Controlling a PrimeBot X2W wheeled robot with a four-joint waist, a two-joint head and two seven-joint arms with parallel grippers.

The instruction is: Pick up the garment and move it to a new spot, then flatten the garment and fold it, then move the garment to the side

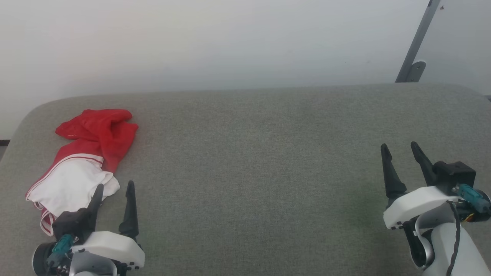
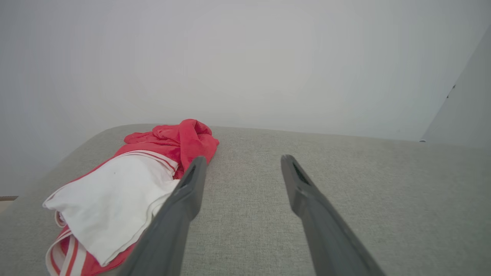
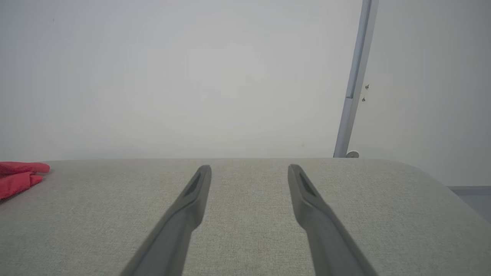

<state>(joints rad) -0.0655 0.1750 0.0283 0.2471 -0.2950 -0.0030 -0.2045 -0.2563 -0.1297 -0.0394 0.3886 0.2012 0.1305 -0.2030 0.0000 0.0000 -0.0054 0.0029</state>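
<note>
1. Currently left gripper is hovering with fingers spread, gripping nothing.
2. Garment is lying crumpled just ahead-left of it on grey cushion, long axis running away from robot.
3. Right gripper is sitting well apart, also spread; left arm nearer, likely picker.

Garment, by the pad's left edge: thin soft cloth, crumpled, matt, red and white parts alike. Pad: grey woven upholstery, coarse visible weave, matt. Left gripper and right gripper: fingers dark, smooth, matt, plastic-looking. Wrist shells: white smooth plastic, slight gloss. Wall: smooth, matt, white. Bar past the far right corner: grey, metal-looking, satin.
</note>
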